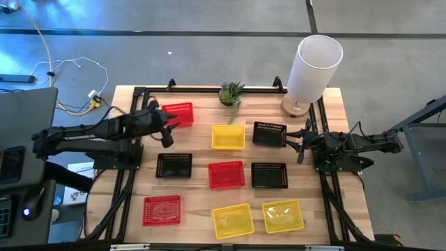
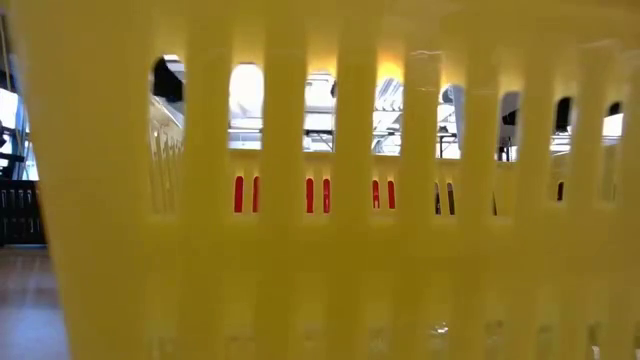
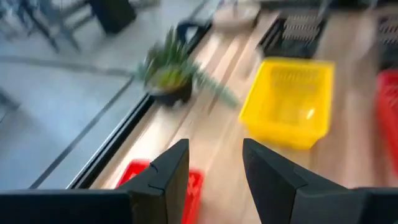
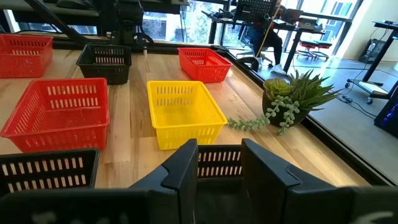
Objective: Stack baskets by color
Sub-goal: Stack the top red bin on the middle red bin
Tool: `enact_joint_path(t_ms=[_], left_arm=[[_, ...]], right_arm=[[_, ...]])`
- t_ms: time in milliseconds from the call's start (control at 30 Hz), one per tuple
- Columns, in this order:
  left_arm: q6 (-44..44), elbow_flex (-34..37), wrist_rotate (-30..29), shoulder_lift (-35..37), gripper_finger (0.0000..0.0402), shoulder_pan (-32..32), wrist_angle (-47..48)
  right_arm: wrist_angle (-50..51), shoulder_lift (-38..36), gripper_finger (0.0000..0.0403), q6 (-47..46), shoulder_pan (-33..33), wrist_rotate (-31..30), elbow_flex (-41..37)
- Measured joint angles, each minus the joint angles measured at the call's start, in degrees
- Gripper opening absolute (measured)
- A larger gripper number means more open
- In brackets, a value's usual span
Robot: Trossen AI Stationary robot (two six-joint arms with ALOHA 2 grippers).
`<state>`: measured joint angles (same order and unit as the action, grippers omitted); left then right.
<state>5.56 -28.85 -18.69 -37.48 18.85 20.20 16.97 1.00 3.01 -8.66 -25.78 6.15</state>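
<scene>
Left tool (image 1: 164, 126): released, over the far red basket (image 1: 179, 113).
Right tool (image 1: 295, 141): fingers parted, at a black basket (image 1: 270, 134), grasping nothing.
Desk (image 1: 202, 209): nine baskets, unstacked.

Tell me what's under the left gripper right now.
Under the left gripper, jaws open, sits a red basket at the table's far edge. The jaws cover part of its rim; whether it holds anything cannot be seen.

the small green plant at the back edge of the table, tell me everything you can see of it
The small green plant is a spiky succulent in a dark round pot, upright at the table's back edge. A pale green beaded strand trails from the pot onto the wood toward a yellow basket, stopping short of it. No claw touches it.
</scene>
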Motion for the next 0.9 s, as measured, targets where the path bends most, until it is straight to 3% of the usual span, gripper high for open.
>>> enact_joint_path(t_ms=[467, 900], left_arm=[[4.64, -7.16, 9.68, -14.8, 0.0138, 10.46, 9.86], [5.0, -7.18, 10.01, -26.01, 0.0138, 14.66, 10.46]], right_arm=[[0.04, -0.01, 0.011, 0.0, 0.0, 0.02, 0.0], [0.04, 0.0, 0.011, 0.0, -0.01, 0.02, 0.01]])
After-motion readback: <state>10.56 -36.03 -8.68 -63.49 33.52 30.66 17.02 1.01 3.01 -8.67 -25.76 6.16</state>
